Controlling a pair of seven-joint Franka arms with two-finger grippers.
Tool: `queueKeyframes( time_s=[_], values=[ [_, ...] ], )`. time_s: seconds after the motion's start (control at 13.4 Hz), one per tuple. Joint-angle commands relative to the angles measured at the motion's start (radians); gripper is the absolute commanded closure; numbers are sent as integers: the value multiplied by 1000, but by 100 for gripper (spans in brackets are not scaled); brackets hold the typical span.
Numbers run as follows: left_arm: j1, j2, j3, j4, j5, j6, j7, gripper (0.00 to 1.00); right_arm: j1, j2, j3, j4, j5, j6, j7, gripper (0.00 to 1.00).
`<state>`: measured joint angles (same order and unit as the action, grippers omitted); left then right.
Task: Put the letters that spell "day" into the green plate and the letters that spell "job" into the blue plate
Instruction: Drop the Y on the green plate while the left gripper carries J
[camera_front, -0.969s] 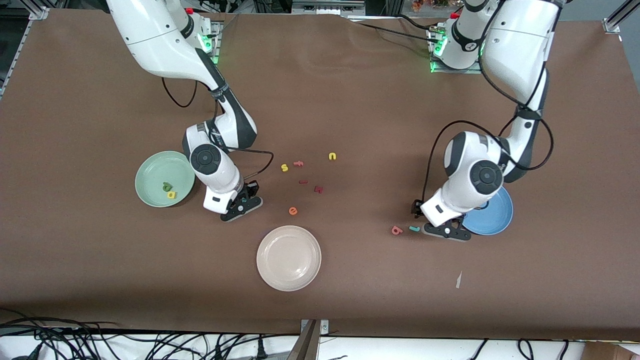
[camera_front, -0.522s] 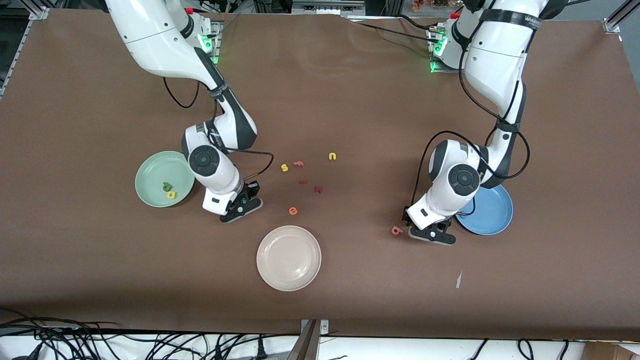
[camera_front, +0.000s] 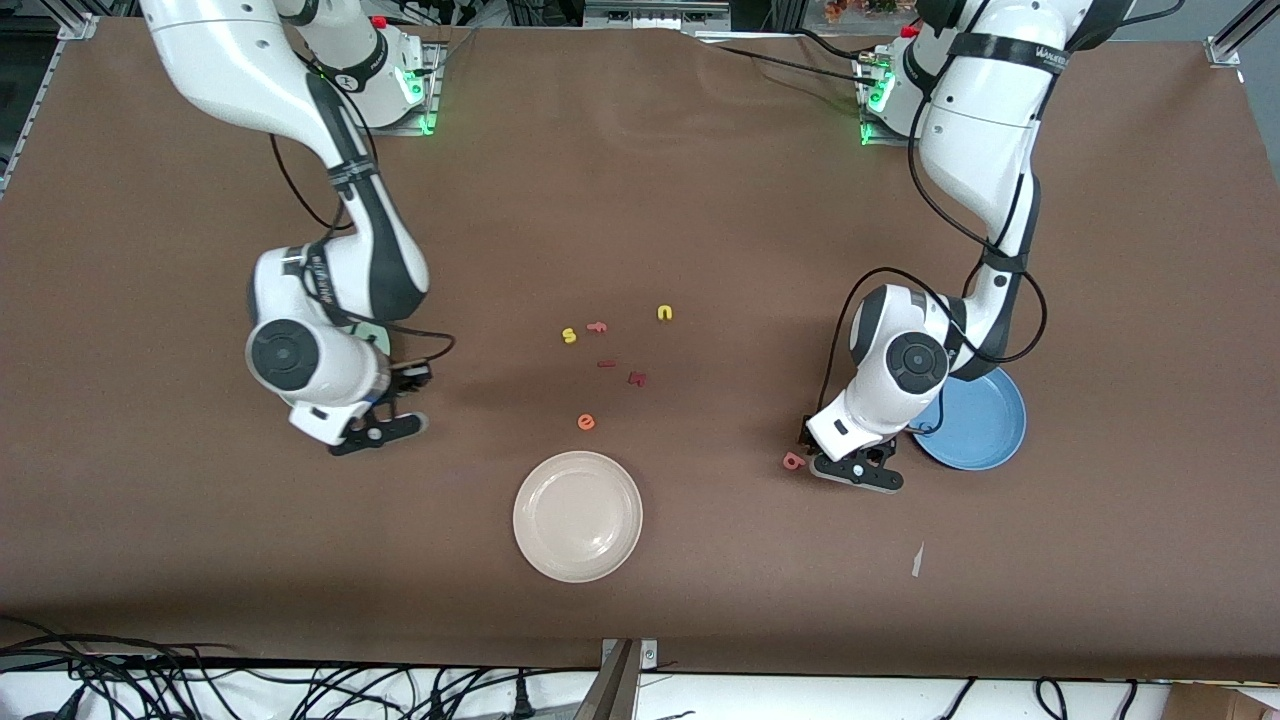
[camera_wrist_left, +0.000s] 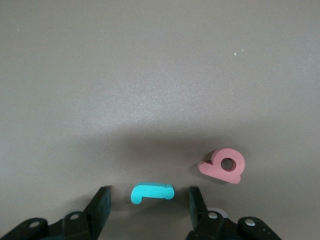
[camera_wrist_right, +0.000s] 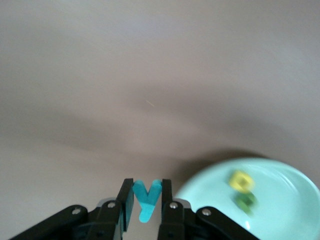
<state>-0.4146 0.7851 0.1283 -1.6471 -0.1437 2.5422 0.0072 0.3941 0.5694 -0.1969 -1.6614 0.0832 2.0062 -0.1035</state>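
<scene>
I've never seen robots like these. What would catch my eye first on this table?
Two white arms are working at once. The right gripper pinches a teal y beside the green plate, where a yellow a and a dark green d already lie. The left gripper stands open around a teal j on the table, with a pink b beside it, near the blue plate.

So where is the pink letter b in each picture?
Front view: the pink b lies on the brown table, beside the left gripper, toward the left arm's end.
Left wrist view: the pink b lies flat beside the teal j, outside the open fingers.
Right wrist view: not in it.
Shared landmark: the left gripper, close by in both.
</scene>
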Motion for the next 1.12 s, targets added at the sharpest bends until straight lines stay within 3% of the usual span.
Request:
queueKeyframes(
  time_s=[0.0,0.15,0.37,0.45,0.52,0.67,1.04],
  values=[
    [-21,19,20,26,-20,4,4,31,5,-80,-58,-118,15,-37,-19,98],
    [-21,19,22,26,-20,4,11,44,3,-80,-104,-170,13,-12,-21,98],
    [-21,19,30,26,-19,4,17,70,3,-111,-116,-299,13,147,-27,98],
    [-21,19,31,26,-19,4,17,73,3,-118,-116,-308,13,157,-31,74],
    [-21,20,31,24,-19,4,17,75,3,-118,-116,-305,15,151,-30,1],
    [-21,20,33,24,-19,4,20,80,3,-135,-118,-281,16,125,-25,0],
    [-19,-3,60,26,-17,-5,54,83,6,-132,-116,-42,21,-191,-13,0]
  ],
)
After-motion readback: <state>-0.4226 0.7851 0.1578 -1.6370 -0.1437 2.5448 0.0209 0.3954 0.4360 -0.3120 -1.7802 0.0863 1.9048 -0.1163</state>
